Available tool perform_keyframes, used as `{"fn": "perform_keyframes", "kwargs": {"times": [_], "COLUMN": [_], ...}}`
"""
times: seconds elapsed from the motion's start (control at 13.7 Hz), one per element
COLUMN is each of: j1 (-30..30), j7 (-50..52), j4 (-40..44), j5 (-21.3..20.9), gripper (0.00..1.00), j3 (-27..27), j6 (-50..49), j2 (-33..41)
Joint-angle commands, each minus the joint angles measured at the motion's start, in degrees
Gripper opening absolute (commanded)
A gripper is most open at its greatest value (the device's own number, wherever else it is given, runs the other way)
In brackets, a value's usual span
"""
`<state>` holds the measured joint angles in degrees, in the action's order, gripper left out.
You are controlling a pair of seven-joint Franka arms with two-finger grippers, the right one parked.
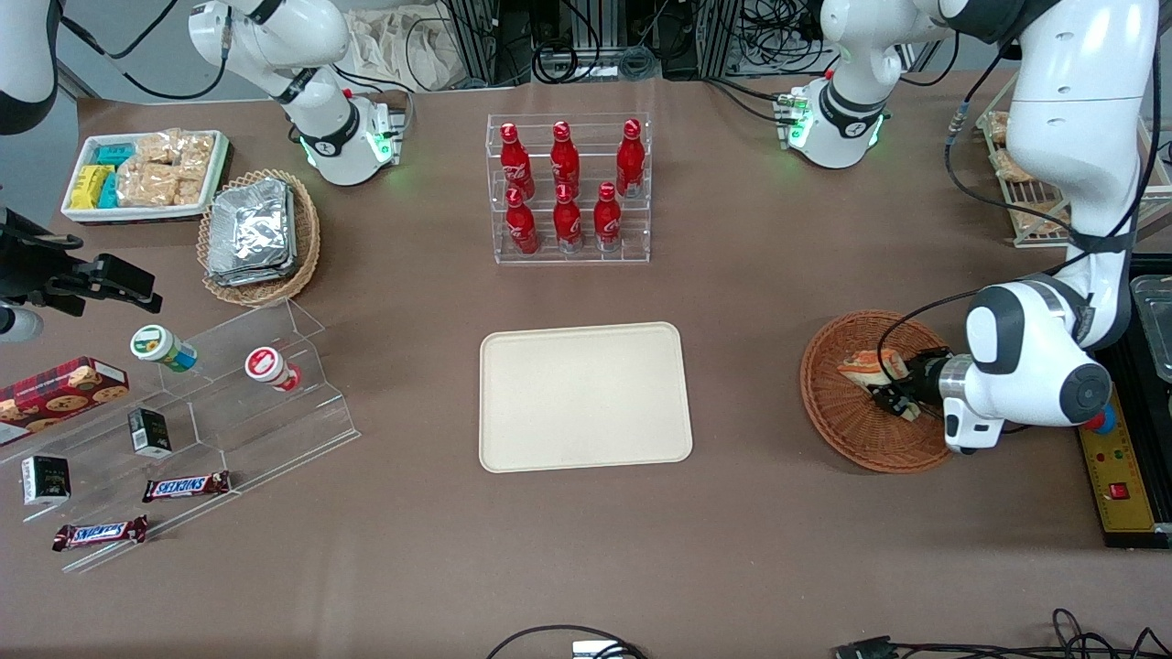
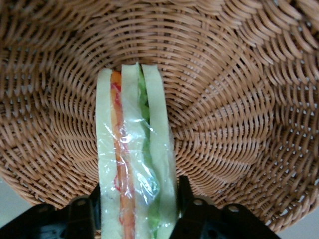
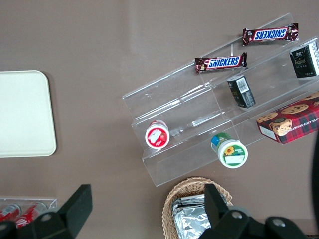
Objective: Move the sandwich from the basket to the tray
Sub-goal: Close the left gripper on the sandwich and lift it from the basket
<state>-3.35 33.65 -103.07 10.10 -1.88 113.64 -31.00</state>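
Brown tabletop was spread beneath everything, with the cream tray lying flat at its middle, nothing on it. Toward the working arm's end, well apart from the tray, the reddish-brown wicker basket was seen. Inside it the left gripper was lowered, its fingers closed against both bread faces of the plastic-wrapped sandwich, which was held on edge over the woven basket floor, filling layers showing.
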Motion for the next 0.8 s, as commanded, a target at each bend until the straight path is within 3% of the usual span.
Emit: {"fn": "perform_keyframes", "kwargs": {"times": [0.0,0.29,0.51,0.73], "j1": [0.5,0.9,2.2,5.3], "j7": [0.6,-1.9,-11.5,-20.4], "j4": [0.0,1.0,3.7,7.8], "j5": [0.7,0.3,-0.3,-4.5], "gripper": [0.04,0.02,0.02,0.00], "j3": [0.2,0.1,-0.8,-2.7], "j6": [-0.2,-5.0,-9.7,-13.0], "j2": [1.0,7.0,9.5,9.8]}}
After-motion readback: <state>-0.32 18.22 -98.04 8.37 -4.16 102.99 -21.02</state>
